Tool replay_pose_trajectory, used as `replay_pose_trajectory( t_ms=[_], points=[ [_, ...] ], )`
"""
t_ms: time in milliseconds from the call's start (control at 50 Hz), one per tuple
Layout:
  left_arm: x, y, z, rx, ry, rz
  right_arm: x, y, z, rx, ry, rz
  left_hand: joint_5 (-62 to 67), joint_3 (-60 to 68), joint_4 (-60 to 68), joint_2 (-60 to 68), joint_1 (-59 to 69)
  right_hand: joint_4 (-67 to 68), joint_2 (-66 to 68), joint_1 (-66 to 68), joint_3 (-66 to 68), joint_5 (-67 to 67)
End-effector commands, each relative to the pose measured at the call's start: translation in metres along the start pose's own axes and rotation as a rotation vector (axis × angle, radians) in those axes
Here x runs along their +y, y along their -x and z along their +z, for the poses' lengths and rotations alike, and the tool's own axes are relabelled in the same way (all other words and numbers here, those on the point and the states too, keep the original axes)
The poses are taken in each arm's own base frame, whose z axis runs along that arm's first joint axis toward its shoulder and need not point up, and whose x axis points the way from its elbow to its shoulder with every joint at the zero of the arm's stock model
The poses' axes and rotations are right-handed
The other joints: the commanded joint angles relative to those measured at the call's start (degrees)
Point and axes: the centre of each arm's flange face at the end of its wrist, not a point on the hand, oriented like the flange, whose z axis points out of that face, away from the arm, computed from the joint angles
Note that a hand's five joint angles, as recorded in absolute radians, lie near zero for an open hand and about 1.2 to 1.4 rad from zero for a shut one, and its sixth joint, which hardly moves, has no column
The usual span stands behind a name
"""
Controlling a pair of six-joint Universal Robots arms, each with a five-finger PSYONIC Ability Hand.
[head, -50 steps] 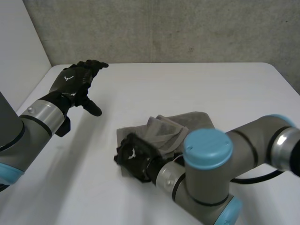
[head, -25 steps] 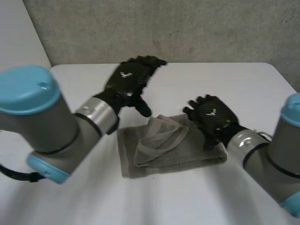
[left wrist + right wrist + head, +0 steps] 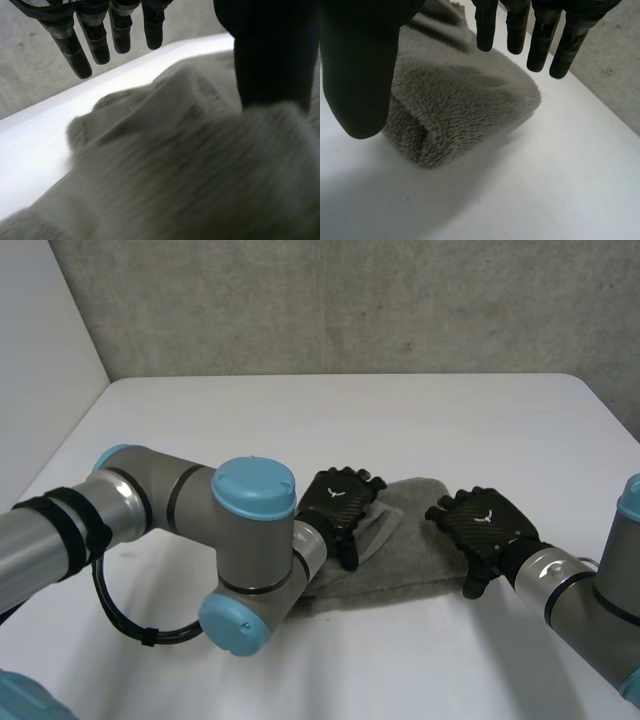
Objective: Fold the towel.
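White table (image 3: 300,410), grey towel (image 3: 410,545) — left hand (image 3: 340,502) over it, right hand (image 3: 490,527) beside

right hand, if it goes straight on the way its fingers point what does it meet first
Probably the gray towel: its folded end lies just ahead of the right hand's straight fingers. Height is unclear; it might skim onto the table.
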Motion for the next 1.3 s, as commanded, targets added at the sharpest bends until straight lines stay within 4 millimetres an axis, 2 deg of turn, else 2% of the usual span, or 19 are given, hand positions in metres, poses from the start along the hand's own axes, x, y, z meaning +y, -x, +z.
replay_pose_trajectory(
  t_ms=[20, 80, 120, 140, 180, 280, 480, 620, 680, 840, 920, 980, 1040, 1080, 1140, 1300],
  points=[
    [0.005, 0.006, -0.002, -0.056, 0.035, 0.041, 0.007, 0.005, 0.004, -0.015, 0.018, -0.002, 1.9, 2.0, 2.1, 2.0, 2.2, 9.0, 9.5, 12.0, 8.8, 8.4],
    [0.002, 0.013, -0.006, -0.109, 0.042, 0.039, 0.009, 0.005, 0.005, -0.016, 0.021, -0.012, 1.9, 2.0, 2.1, 2.0, 2.2, 15.0, 15.5, 18.0, 14.8, 14.5],
    [-0.009, 0.022, -0.012, -0.186, 0.025, 0.038, 0.01, 0.005, 0.007, -0.012, 0.018, -0.018, 1.9, 2.0, 2.1, 2.0, 2.2, 26.2, 26.7, 29.2, 26.0, 25.7],
    [-0.009, 0.022, -0.012, -0.187, 0.025, 0.038, 0.01, 0.005, 0.007, -0.012, 0.018, -0.018, 1.9, 2.0, 2.1, 2.0, 2.2, 26.3, 26.8, 29.3, 26.1, 25.8],
    [-0.015, 0.03, -0.019, -0.254, 0.025, 0.039, 0.01, 0.004, 0.008, -0.002, 0.011, -0.021, 1.8, 1.9, 1.9, 1.8, 2.1, 36.2, 36.7, 39.2, 36.0, 35.6],
    [-0.018, 0.036, -0.03, -0.288, 0.036, 0.038, 0.01, 0.003, 0.01, 0.007, 0.003, -0.027, 1.1, 1.2, 1.2, 1.2, 1.4, 46.6, 47.1, 49.6, 46.4, 46.1],
    [0.002, 0.029, -0.054, -0.271, 0.115, 0.049, 0.007, 0.0, 0.012, 0.031, -0.013, -0.096, 0.6, 0.7, 0.7, 0.7, 0.9, 64.7, 65.2, 67.7, 64.5, 64.2],
    [-0.001, 0.028, -0.064, -0.272, 0.094, 0.047, 0.002, -0.001, 0.012, 0.06, -0.011, -0.194, 0.4, 0.5, 0.6, 0.5, 0.7, 64.8, 65.3, 67.7, 64.6, 64.2],
    [-0.009, 0.031, -0.065, -0.28, 0.066, 0.044, -0.004, 0.008, 0.01, 0.054, -0.023, -0.232, 0.6, 0.7, 0.7, 0.7, 0.9, 64.8, 65.3, 67.7, 64.6, 64.2],
    [-0.053, 0.033, -0.071, -0.287, -0.112, 0.025, 0.004, 0.014, 0.01, 0.032, 0.001, -0.226, 0.8, 0.8, 0.9, 0.8, 1.1, 64.8, 65.3, 67.7, 64.6, 64.2],
    [-0.058, 0.03, -0.068, -0.266, -0.146, 0.026, 0.007, 0.015, 0.01, 0.028, 0.009, -0.224, 0.6, 0.7, 0.7, 0.7, 0.9, 64.8, 65.3, 67.7, 64.6, 64.2],
    [-0.055, 0.019, -0.064, -0.197, -0.148, 0.035, 0.008, 0.016, 0.009, 0.026, 0.012, -0.223, 0.6, 0.7, 0.7, 0.7, 0.9, 64.8, 65.3, 67.7, 64.6, 64.2],
    [-0.035, 0.004, -0.05, -0.107, -0.106, 0.045, 0.008, 0.016, 0.009, 0.024, 0.016, -0.222, 0.8, 0.8, 0.9, 0.8, 1.1, 64.8, 65.3, 67.7, 64.6, 64.2],
    [-0.028, 0.002, -0.044, -0.093, -0.094, 0.045, 0.008, 0.016, 0.009, 0.024, 0.016, -0.222, 0.8, 0.8, 0.9, 0.8, 1.1, 64.8, 65.3, 67.7, 64.6, 64.2],
    [-0.013, 0.0, -0.029, -0.085, -0.064, 0.048, 0.009, 0.016, 0.009, 0.024, 0.019, -0.222, 0.9, 1.0, 1.1, 1.0, 1.2, 64.8, 65.3, 67.7, 64.6, 64.2],
    [-0.008, 0.008, -0.016, -0.1, -0.017, 0.044, 0.01, 0.015, 0.009, 0.027, 0.021, -0.22, 1.3, 1.3, 1.4, 1.3, 1.6, 64.8, 65.3, 67.7, 64.6, 64.2]
  ],
)
